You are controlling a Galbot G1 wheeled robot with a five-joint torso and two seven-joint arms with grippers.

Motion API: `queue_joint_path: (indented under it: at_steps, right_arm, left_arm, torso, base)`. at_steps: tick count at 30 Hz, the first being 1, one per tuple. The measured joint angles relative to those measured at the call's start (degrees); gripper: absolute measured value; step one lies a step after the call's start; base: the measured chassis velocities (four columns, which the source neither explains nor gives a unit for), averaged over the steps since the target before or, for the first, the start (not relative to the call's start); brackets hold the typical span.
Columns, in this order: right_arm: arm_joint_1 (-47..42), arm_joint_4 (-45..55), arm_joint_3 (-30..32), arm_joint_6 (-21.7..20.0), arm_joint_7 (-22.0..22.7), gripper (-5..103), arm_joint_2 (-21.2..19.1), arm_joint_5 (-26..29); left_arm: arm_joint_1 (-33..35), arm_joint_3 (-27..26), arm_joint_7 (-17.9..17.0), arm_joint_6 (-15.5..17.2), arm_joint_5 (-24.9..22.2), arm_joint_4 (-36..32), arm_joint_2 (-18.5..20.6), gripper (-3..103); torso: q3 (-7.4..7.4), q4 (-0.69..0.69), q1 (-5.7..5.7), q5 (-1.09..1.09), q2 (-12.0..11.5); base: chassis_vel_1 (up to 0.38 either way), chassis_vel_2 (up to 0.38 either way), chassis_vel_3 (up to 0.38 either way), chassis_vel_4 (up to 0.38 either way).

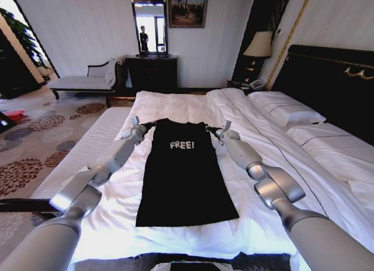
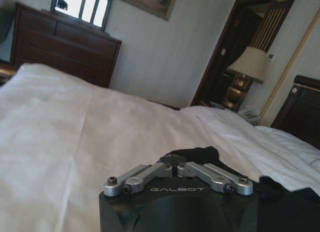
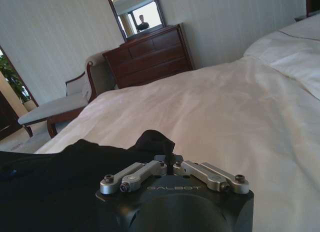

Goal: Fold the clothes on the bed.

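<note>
Head view: black T-shirt (image 1: 184, 177) lies flat on the bed (image 1: 117, 224), sleeves folded in, "FREE!" facing up. My left gripper (image 1: 140, 129) pinches its left shoulder corner, my right gripper (image 1: 220, 131) the right one; both clamped narrow on fabric, moving just over the duvet.

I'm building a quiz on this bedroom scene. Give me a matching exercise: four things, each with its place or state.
1. black short-sleeved T-shirt
2. left gripper
3. right gripper
4. dark wooden dresser

a. against the far wall
b. shut on the shirt's right shoulder corner
c. lying flat on the white bed
d. shut on the shirt's left shoulder corner

Pairs: 1-c, 2-d, 3-b, 4-a
</note>
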Motion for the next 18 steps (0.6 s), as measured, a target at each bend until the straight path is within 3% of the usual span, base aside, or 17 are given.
queue_joint_path:
  at_steps: [7,18]
  right_arm:
    - [0.86,0.08,-0.78,0.37,-0.01,1,0.43,0.42]
    - [-2.98,5.51,-1.88,1.79,0.40,1,-1.91,1.05]
  left_arm:
    - [-1.09,0.88,-0.21,0.53,-1.90,-1.06,1.97,0]
    - [5.15,-0.75,-1.95,0.40,-0.89,-8.14,2.95,0]
  torso:
    - [-0.01,0.04,-0.01,0.00,0.00]
    - [0.00,0.01,-0.01,0.00,0.00]
  base:
    - [0.000,0.000,0.000,0.000]
    - [0.000,0.000,0.000,0.000]
